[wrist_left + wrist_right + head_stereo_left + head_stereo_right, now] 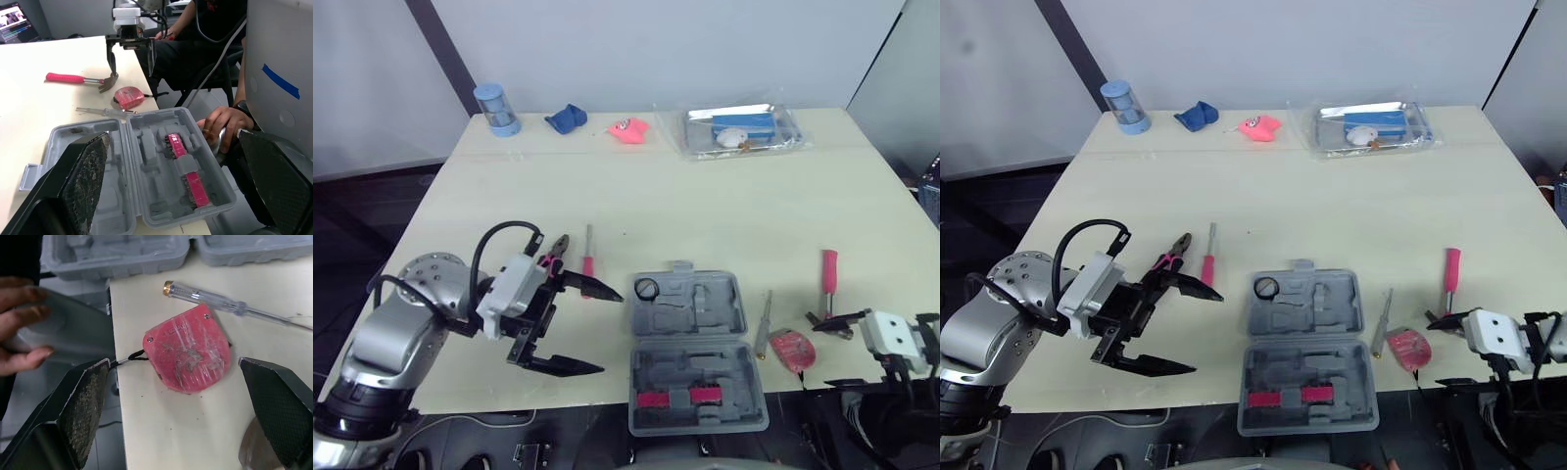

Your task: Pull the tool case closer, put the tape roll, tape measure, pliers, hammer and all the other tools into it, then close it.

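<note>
**A:** Tool case?
**B:** Tool case (690,352), grey, lying open at lower centre, at the near edge of the bench (705,196). There is a pink strip (678,398) in its near half and a small dark ring (646,288) in its far half.

**A:** Loose tools?
**B:** Right of the case are a clear screwdriver (764,323), a red tape measure (792,348) just beside it, and a pink-handled hammer (828,279) further right. Left of the case are the pliers (555,253) and a small red screwdriver (587,257), side by side.

**A:** End effectors?
**B:** The left end effector (607,331) is at lower left with its fingers spread wide, empty, between the pliers and the case. The right end effector (822,351) is at lower right, also wide and empty, framing the tape measure.

**A:** Anything else?
**B:** Along the far edge are a blue cylinder (496,108), a blue cloth (567,118), a pink toy (628,129) and a clear tray (741,129). A person's hand (220,129) is at the bench edge beside the case.
</note>
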